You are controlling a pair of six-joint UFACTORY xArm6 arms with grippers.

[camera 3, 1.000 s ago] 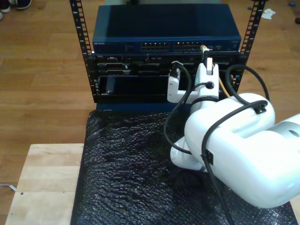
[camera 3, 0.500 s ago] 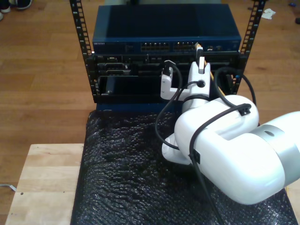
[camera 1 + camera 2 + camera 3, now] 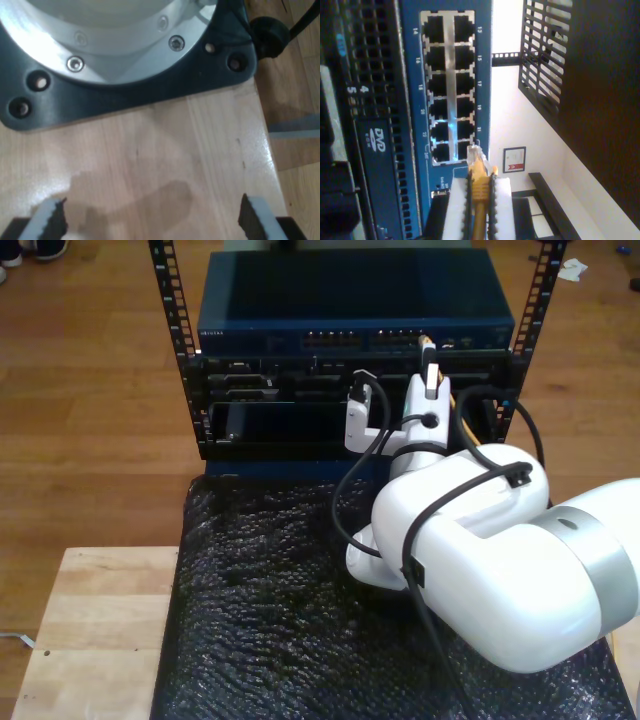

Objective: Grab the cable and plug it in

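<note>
My second gripper (image 3: 480,200) is shut on the yellow-orange cable (image 3: 479,182), which runs up between its white pads (image 3: 456,210). The clear plug (image 3: 474,153) sits at the edge of the port block (image 3: 447,90) on the blue switch (image 3: 412,75), in front of the end ports; I cannot tell whether it touches. In the exterior view the second gripper (image 3: 431,375) holds the cable (image 3: 425,341) at the switch's front (image 3: 350,338), right of centre. My first gripper (image 3: 150,220) is open over a wooden tabletop (image 3: 165,150), with nothing between its fingers.
The switch lies on top of a black rack (image 3: 170,300) with more units under it. A black bubble-wrap mat (image 3: 270,610) covers the table in front, with bare wood (image 3: 90,630) at the exterior view's left. A robot base (image 3: 115,45) stands near the first gripper.
The second arm has shifted toward the exterior view's left along the switch front, carrying the plug with it. Over the last half second it barely moved.
</note>
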